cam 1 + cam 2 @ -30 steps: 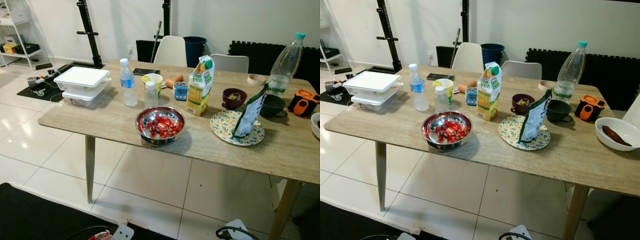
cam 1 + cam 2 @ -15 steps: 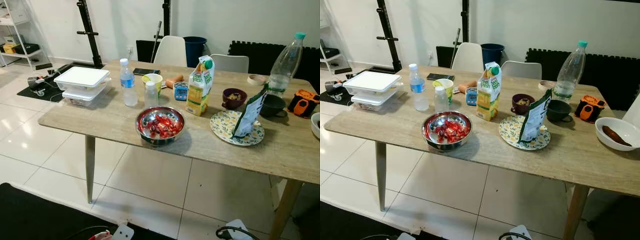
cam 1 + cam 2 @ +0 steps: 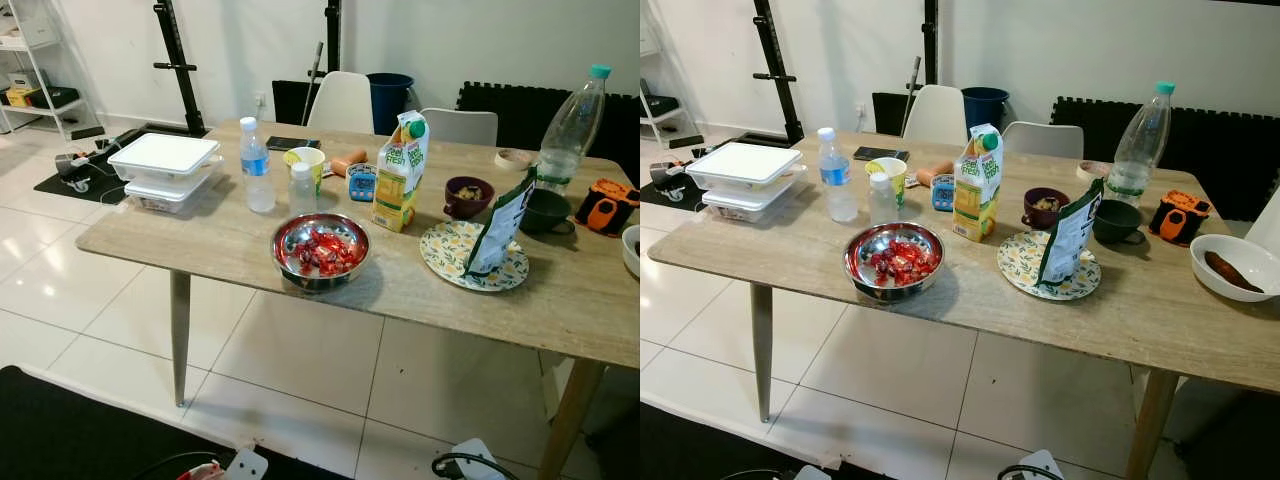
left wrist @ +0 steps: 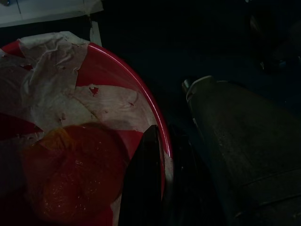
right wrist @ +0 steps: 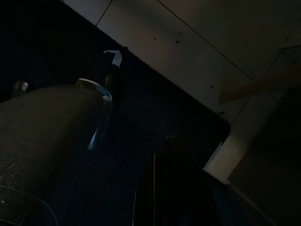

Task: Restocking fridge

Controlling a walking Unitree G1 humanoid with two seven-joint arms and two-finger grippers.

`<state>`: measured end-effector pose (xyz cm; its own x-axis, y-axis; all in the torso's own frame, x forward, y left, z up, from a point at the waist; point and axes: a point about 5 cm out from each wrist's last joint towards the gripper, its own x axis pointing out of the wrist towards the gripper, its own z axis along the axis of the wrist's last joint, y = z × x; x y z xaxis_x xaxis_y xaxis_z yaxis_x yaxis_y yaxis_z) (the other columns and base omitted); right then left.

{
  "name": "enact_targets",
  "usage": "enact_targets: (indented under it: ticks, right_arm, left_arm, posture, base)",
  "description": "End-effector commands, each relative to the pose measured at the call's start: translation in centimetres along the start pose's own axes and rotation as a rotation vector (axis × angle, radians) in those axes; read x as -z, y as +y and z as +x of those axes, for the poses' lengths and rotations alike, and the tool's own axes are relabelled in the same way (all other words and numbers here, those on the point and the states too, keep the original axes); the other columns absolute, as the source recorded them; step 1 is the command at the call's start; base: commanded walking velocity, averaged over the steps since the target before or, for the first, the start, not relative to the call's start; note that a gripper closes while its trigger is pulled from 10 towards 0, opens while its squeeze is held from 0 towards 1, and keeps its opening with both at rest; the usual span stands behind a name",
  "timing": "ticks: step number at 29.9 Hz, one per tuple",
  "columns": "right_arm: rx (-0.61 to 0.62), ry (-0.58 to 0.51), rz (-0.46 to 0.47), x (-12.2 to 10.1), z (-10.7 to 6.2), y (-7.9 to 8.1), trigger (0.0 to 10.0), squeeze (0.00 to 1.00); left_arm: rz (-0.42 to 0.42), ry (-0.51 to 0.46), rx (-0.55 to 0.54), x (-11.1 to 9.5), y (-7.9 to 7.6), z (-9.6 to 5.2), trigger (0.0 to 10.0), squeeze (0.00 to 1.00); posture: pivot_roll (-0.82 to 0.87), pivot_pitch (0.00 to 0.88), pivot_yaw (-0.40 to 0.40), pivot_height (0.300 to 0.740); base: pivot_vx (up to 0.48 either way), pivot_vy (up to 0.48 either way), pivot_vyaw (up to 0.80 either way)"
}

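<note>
A wooden table (image 3: pixel 225 240) stands in front of me across a stretch of tile. On it are a juice carton (image 3: pixel 400 172), a small water bottle (image 3: pixel 257 166), a small white bottle (image 3: pixel 302 190), a steel bowl of red-wrapped sweets (image 3: pixel 320 250), two stacked white lidded containers (image 3: pixel 165 170) and a tall clear bottle (image 3: pixel 570 125). A green snack bag (image 3: pixel 497 225) stands on a patterned plate (image 3: pixel 445 262). My left gripper (image 4: pixel 149 141) hangs low over a red, paper-lined bowl (image 4: pixel 117 70) holding something orange-red (image 4: pixel 70 174). My right gripper (image 5: pixel 164 155) hangs in shadow above a dark mat.
A maroon bowl (image 3: pixel 467 195), a dark cup (image 3: pixel 545 212), a yellow cup (image 3: pixel 308 160), an orange-black device (image 3: pixel 608 205) and a white bowl (image 3: pixel 1228 262) also sit on the table. White chairs (image 3: pixel 343 100) and a blue bin (image 3: pixel 390 95) stand behind it. A black mat (image 3: pixel 60 430) lies near my feet.
</note>
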<state>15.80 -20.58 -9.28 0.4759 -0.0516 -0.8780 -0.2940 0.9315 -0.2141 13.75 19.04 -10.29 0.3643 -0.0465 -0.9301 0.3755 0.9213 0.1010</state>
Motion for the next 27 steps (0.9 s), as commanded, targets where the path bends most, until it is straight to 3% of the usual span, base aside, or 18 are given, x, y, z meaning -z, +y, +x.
enact_targets:
  ticks: [1, 27]
  right_arm:
    - [0.002, 0.016, -0.01, 0.26, -0.03, -0.12, 10.0, 0.0]
    - [0.0, 0.017, -0.012, 0.33, -0.04, -0.13, 10.0, 0.0]
  left_arm:
    - [0.014, 0.014, 0.008, 0.39, -0.37, 0.01, 10.0, 0.0]
    - [0.008, 0.013, 0.01, 0.35, -0.43, 0.03, 10.0, 0.0]
  posture:
    - [-0.07, 0.0, -0.005, 0.74]
    - [-0.07, 0.0, -0.008, 0.74]
  base:
    - [0.0, 0.0, 0.0]
    - [0.0, 0.0, 0.0]
